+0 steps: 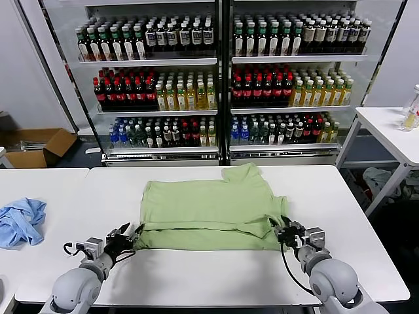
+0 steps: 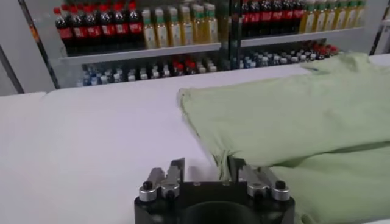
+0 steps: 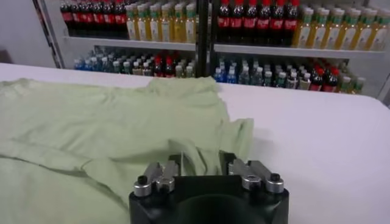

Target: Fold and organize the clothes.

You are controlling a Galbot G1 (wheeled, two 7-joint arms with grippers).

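The light green shirt [image 1: 209, 209] lies flat in the middle of the white table [image 1: 216, 275], its near hem doubled over into a band; no buttons or checkered print show. My left gripper [image 1: 129, 233] is at the shirt's near left corner, jaws open, and the corner's fabric [image 2: 224, 161] lies just inside one finger [image 2: 237, 169]. My right gripper [image 1: 279, 229] is at the near right corner, jaws open, with a fold of the shirt [image 3: 198, 149] lying between the fingers.
A crumpled light-blue cloth [image 1: 21, 221] lies on the neighbouring table at the left. Shelves of bottles [image 1: 219, 78] stand behind the table. Another white table [image 1: 393, 131] with a bottle is at the far right. A cardboard box [image 1: 36, 145] is on the floor.
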